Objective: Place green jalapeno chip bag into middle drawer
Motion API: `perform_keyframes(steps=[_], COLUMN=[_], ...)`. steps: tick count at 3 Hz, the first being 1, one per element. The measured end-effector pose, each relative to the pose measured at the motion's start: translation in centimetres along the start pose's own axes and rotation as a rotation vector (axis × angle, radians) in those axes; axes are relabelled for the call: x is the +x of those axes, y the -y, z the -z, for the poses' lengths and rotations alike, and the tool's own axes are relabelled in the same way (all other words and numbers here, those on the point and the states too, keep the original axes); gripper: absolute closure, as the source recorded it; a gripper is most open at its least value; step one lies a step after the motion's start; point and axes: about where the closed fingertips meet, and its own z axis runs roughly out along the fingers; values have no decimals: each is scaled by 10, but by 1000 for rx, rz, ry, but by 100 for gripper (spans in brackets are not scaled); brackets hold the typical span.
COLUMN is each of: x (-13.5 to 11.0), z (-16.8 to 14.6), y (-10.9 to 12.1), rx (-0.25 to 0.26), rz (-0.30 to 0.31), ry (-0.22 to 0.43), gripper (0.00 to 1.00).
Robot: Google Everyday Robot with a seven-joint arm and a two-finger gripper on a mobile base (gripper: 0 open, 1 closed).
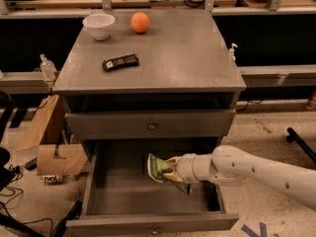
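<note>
The tabletop (197,58) carries one white bowl (98,25) and one orange (140,22) near its back-left corner, and one dark wrapped bar (120,61) toward its left edge. Below its front edge are two drawers: the upper drawer (197,125) and the open middle drawer (118,191). One claw (170,171), inside the open one, is opening to release one green jalapeno chip bag (156,165).

white tubular arm (256,172) with small dark dots, gripper (171,170) in middle drawer (123,194).
</note>
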Motion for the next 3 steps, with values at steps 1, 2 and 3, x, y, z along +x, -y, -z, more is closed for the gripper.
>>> perform_keyframes(steps=[1, 2, 3], x=[-1, -1, -2], z=[-1, -3, -4], y=[-1, -2, -3], rx=[-3, -7, -9], rz=[1, 1, 2], ry=[1, 2, 3], gripper=[37, 12, 0])
